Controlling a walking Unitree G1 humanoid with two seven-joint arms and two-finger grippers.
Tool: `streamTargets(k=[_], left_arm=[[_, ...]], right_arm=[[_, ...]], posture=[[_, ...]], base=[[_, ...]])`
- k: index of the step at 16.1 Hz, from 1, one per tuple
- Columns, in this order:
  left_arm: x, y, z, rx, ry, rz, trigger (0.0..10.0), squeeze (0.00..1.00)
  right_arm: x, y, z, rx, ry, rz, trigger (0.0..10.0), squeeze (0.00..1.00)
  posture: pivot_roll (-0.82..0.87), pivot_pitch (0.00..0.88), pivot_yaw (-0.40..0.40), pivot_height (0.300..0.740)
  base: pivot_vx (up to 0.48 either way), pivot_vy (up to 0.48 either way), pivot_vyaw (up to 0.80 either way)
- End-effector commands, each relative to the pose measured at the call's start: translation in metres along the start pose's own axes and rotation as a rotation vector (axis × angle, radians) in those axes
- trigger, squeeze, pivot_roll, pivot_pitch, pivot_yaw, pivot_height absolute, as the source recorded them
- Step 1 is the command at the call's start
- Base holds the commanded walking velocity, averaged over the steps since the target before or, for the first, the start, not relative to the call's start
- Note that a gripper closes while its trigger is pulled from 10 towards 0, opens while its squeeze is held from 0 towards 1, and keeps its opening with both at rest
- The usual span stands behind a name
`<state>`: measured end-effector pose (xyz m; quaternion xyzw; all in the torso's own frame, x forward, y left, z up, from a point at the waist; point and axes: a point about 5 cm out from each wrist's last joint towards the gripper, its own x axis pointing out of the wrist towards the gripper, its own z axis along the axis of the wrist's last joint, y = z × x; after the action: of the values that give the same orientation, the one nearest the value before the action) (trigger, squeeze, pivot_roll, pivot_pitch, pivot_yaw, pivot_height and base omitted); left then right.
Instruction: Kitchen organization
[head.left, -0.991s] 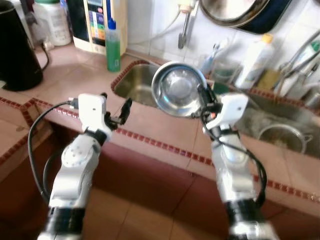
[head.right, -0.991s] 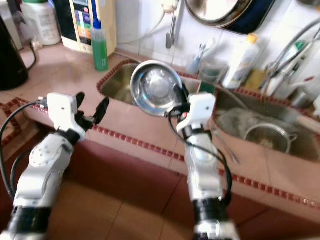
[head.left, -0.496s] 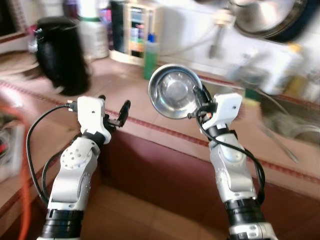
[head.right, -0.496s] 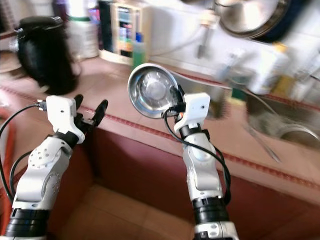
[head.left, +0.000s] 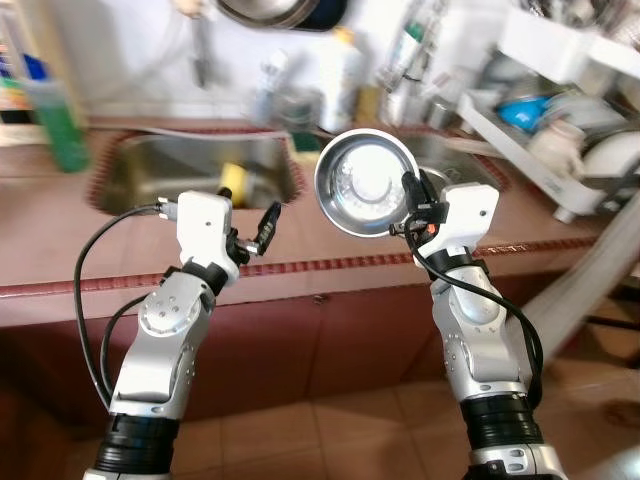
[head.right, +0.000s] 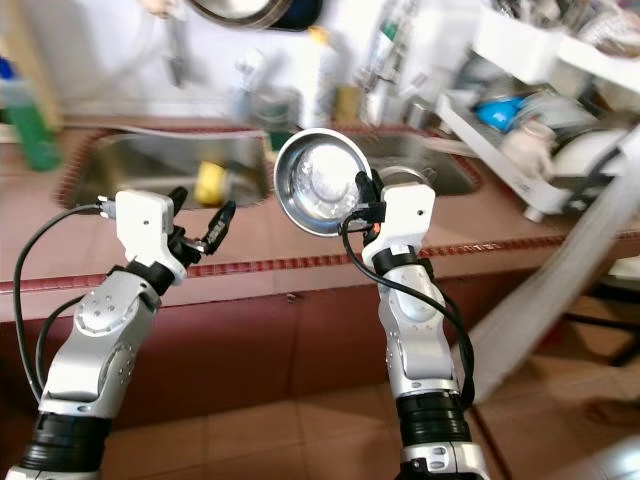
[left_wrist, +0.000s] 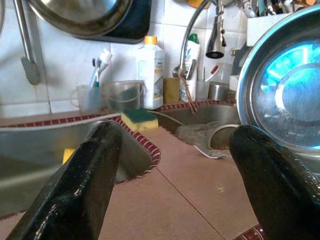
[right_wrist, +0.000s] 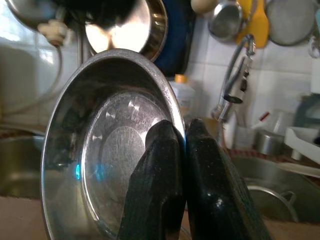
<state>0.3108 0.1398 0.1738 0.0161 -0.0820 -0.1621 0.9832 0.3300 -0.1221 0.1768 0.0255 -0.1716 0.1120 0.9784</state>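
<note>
No label or writing can be read anywhere; the white bottle (left_wrist: 150, 70) by the tiled wall shows a label too blurred to make out. A reddish tiled counter (head.left: 60, 250) with a patterned red edge runs across the kitchen, a steel sink (head.left: 170, 170) sunk into it with a yellow sponge (head.left: 232, 180) inside, and a green bottle (head.left: 60, 125) stands at the sink's nine o'clock. A white dish rack (head.left: 545, 150) sits at the counter's three o'clock, and a pan (left_wrist: 85, 15) hangs on the wall at twelve. The right gripper (right_wrist: 182, 145), raised on a bent arm over the counter edge, is clamped on the rim of a steel bowl (head.left: 365, 180) held on edge, its hollow facing the robot. The left gripper (head.left: 258, 228), at the bowl's nine o'clock, is raised level with its fingers (left_wrist: 85, 185) spread wide, holding nothing.
</note>
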Motion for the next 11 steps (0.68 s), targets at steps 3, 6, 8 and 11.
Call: streamTargets(k=[3, 6, 8, 11], left_arm=[[-0.0009, 0.0012, 0.0022, 0.01, -0.003, -0.006, 10.0, 0.0], [-0.0013, 0.0017, 0.0018, 0.005, 0.0, -0.007, 10.0, 0.0], [-0.002, 0.0041, 0.002, -0.003, 0.002, 0.0, 10.0, 0.0], [-0.0018, 0.0053, 0.0026, -0.009, 0.0, 0.008, 10.0, 0.0]], right_arm=[[0.0026, 0.0025, 0.0067, 0.009, -0.034, 0.009, 10.0, 0.0], [0.0031, 0.0028, 0.0073, 0.008, -0.039, 0.012, 10.0, 0.0], [0.004, 0.0038, 0.0078, 0.011, -0.042, 0.016, 10.0, 0.0], [0.0047, 0.0048, 0.0085, 0.016, -0.047, 0.025, 10.0, 0.0]], posture=[[0.03, 0.0, -0.083, 0.74], [0.03, 0.0, -0.083, 0.74], [0.04, 0.0, -0.084, 0.74], [0.04, 0.0, -0.087, 0.74]], base=[[0.0, 0.0, 0.0], [0.0, 0.0, 0.0], [0.289, 0.0, 0.0], [0.35, 0.0, 0.0]])
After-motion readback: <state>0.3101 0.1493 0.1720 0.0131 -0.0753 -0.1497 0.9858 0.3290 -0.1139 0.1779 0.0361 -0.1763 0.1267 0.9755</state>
